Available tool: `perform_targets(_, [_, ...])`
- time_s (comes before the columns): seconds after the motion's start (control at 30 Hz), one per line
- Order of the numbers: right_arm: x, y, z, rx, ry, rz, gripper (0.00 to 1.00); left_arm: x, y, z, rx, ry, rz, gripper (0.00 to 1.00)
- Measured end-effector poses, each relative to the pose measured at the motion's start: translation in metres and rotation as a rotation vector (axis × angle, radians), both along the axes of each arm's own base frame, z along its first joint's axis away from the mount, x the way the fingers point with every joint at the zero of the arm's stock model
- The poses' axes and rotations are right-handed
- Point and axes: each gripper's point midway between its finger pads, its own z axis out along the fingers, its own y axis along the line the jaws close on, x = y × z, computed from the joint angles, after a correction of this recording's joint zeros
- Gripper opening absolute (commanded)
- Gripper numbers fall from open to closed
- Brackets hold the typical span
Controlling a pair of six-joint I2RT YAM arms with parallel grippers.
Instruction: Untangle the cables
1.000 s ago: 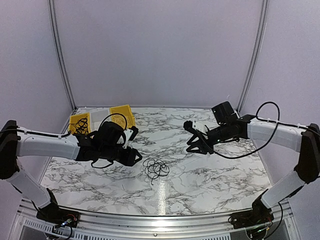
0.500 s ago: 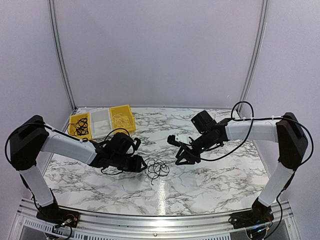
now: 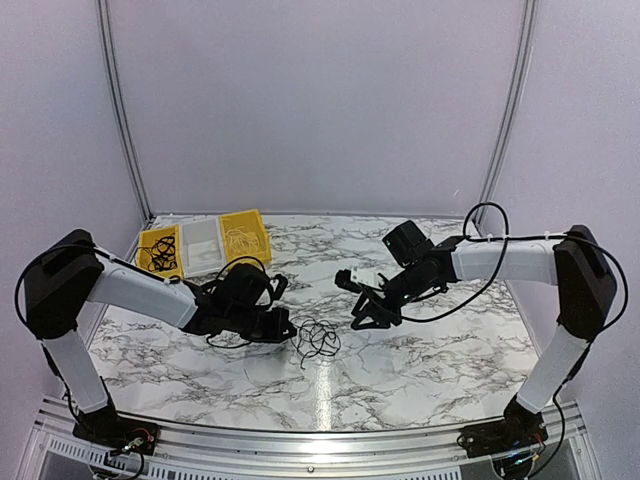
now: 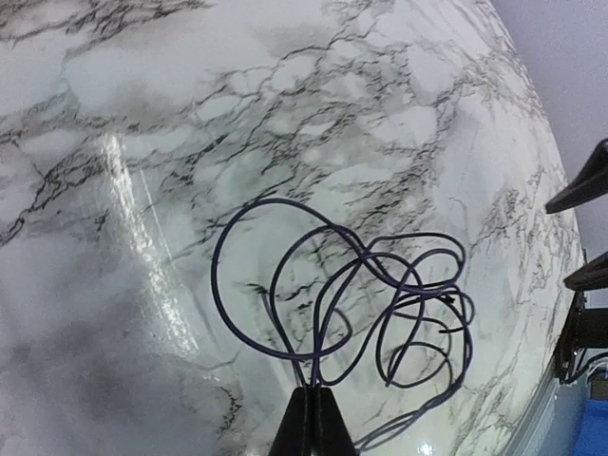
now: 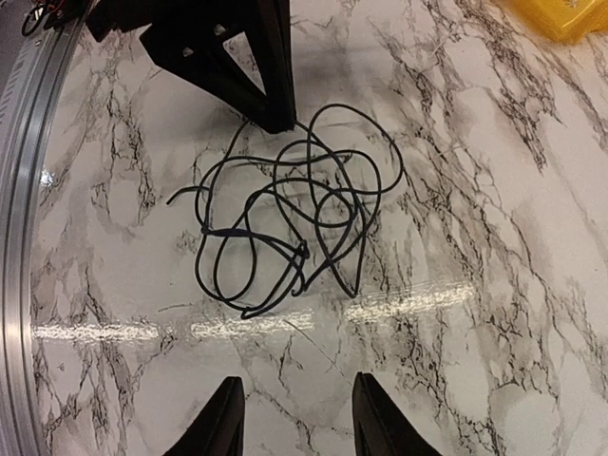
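- Looking down from the top camera, you have the cables (image 3: 317,338) lying as one small black tangle on the marble table (image 3: 420,350), near its middle and slightly toward the near edge. Your left gripper (image 3: 289,328) is low at the tangle's left edge and touches it. Your right gripper (image 3: 353,300) hangs off the table, to the right of the tangle and a little farther back, with its two fingers spread. Two yellow bins (image 3: 245,235) with a white tray (image 3: 200,243) between them sit at the far left corner, well apart from the tangle.
- From your left wrist, the left gripper (image 4: 312,423) has its fingers pressed together, and two strands of the cables (image 4: 380,304) run right into the tip, so it is pinched on them. The loops fan out beyond the tip, flat on the marble. The dark fingers (image 4: 584,185) of the other arm show at the right edge of this view.
- From your right wrist, the right gripper (image 5: 299,427) is partly open and holds nothing. The cables (image 5: 285,218) lie beyond its fingers, not touching them. The left gripper (image 5: 271,95) meets the tangle on the opposite side. A metal rail (image 5: 19,190) runs along the left edge, and a corner of a yellow bin (image 5: 570,19) shows at the top right.
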Motion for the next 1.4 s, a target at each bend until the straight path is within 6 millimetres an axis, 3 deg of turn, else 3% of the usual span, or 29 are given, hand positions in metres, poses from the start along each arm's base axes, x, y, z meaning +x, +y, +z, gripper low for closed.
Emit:
perform_targets(0.1, [0.001,-0.001,0.004,0.002,-0.014,-0.003,0.4,-0.001,-0.006,0.03,-0.039,-0.077,-0.045,0.0])
perform_targets(0.2, [0.001,-0.002,0.022,0.024,-0.052,-0.006,0.43,-0.005,-0.013,0.077,-0.106,-0.194,-0.107,0.0])
perform_targets(0.3, [-0.002,-0.003,0.055,0.072,-0.114,0.002,0.49,-0.01,-0.018,0.132,-0.186,-0.328,-0.166,0.0])
perform_targets(0.4, [-0.003,-0.001,0.1,0.151,-0.202,0.015,0.54,-0.015,-0.019,0.17,-0.242,-0.426,-0.204,0.0])
perform_targets(0.53, [-0.008,0.004,0.158,0.267,-0.285,0.042,0.57,-0.02,-0.017,0.195,-0.277,-0.498,-0.244,0.0])
perform_targets(0.63, [-0.012,0.012,0.182,0.326,-0.298,0.073,0.58,-0.025,-0.019,0.2,-0.284,-0.517,-0.272,0.0])
perform_targets(0.73, [-0.018,0.023,0.181,0.337,-0.275,0.109,0.61,-0.031,-0.023,0.205,-0.295,-0.529,-0.301,0.0])
perform_targets(0.9, [-0.03,0.048,0.148,0.296,-0.181,0.174,0.62,-0.039,-0.031,0.217,-0.318,-0.551,-0.333,0.0])
perform_targets(1.07, [-0.037,0.058,0.121,0.256,-0.094,0.193,0.45,-0.045,-0.036,0.225,-0.333,-0.564,-0.351,0.0])
perform_targets(1.27, [-0.037,0.062,0.13,0.278,-0.072,0.189,0.43,-0.044,-0.037,0.225,-0.325,-0.577,-0.355,0.0])
perform_targets(1.4, [-0.039,0.061,0.14,0.297,-0.07,0.177,0.15,-0.044,-0.036,0.222,-0.311,-0.576,-0.357,0.0])
